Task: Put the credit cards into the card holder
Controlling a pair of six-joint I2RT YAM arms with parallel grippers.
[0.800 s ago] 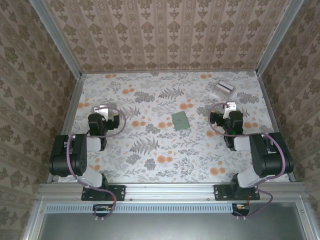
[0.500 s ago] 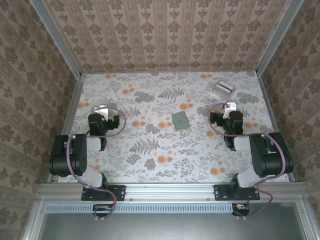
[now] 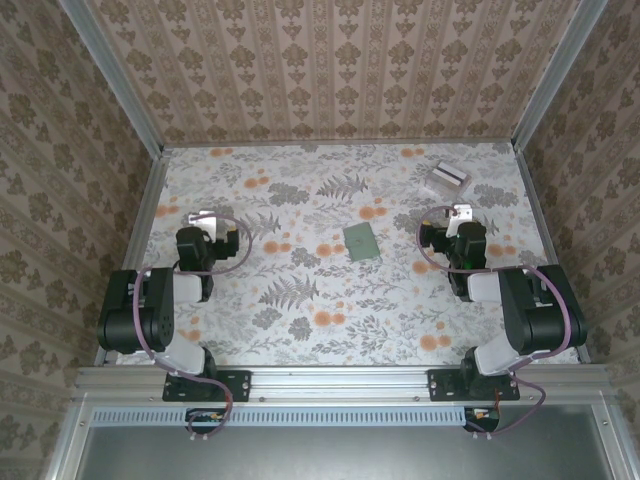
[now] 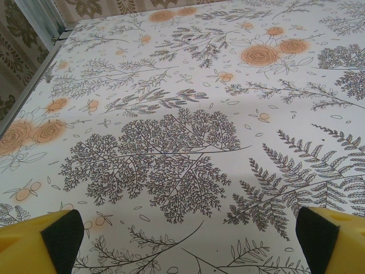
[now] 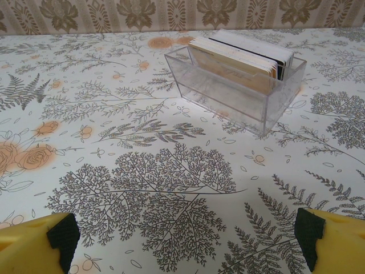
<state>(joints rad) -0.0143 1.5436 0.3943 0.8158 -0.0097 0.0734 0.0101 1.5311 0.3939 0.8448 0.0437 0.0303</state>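
Tabletop in fern-and-orange-rose print, boxed in by damask-papered walls. One card holder, folded shut, lies flat mid-table between the two arms. One clear box at far right holds the credit cards on edge; count and print unreadable. Left gripper and right gripper both spread wide, empty.

Lab booth, shown by aluminium frame and wallpapered walls.
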